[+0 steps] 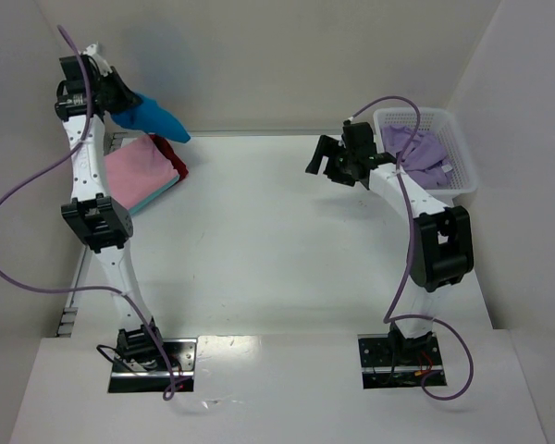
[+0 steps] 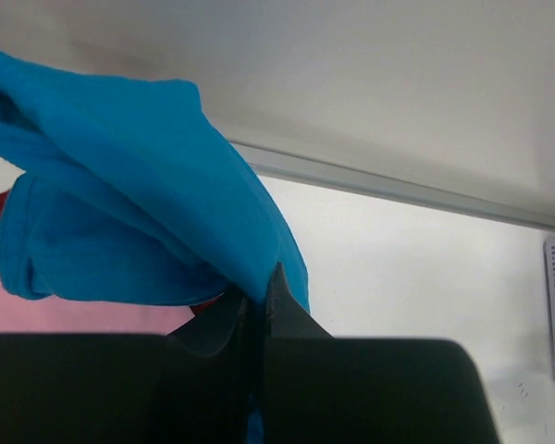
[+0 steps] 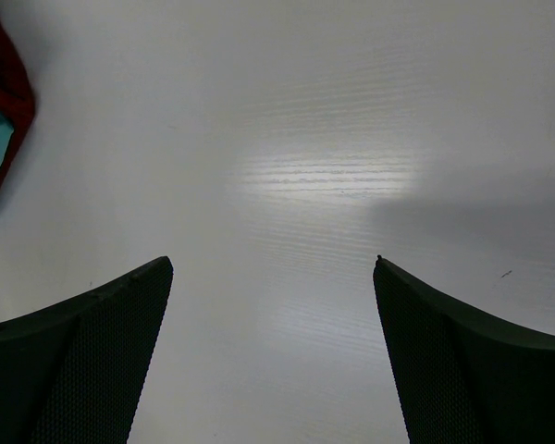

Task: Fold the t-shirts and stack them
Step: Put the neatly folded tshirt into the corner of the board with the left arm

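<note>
Blue t-shirt [image 1: 157, 116] is being pinched thinly by the closed left gripper [image 2: 262, 282] over the folded stack [image 1: 139, 171]; slippage is probably being risked. Right gripper [image 3: 273, 277] is being held wide, empty.

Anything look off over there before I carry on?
The blue t-shirt hangs bunched from the left gripper, raised above the pink t-shirt at far left. The red t-shirt pokes out unevenly past the pink one's far edge.

Overhead view looks down from behind; both wrist views sit close, sharing the table [image 1: 277, 240].
</note>
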`<move>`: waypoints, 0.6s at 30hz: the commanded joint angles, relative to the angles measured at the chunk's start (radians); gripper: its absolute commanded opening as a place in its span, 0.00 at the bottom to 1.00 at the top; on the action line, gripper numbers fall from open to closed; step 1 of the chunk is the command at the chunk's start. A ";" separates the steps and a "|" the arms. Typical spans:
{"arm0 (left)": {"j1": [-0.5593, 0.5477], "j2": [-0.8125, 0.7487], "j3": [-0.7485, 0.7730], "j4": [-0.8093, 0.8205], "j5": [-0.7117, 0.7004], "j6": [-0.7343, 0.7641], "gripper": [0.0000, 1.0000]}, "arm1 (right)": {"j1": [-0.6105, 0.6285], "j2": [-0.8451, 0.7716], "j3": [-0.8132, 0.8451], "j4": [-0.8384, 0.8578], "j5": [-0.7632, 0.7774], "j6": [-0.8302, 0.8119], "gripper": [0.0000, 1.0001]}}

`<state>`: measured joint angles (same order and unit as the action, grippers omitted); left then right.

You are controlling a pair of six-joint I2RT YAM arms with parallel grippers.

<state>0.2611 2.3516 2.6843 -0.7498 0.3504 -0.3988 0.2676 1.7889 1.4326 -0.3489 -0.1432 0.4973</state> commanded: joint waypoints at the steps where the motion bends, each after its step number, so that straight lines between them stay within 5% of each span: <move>1: 0.032 -0.084 0.054 0.024 0.045 0.002 0.00 | -0.007 -0.077 -0.012 0.051 -0.004 0.001 0.94; 18: 0.072 -0.152 -0.047 -0.075 0.096 0.115 0.00 | -0.007 -0.077 -0.030 0.060 -0.024 0.010 0.94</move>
<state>0.3202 2.2971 2.6720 -0.8291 0.4175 -0.3286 0.2676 1.7744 1.4166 -0.3408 -0.1616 0.5041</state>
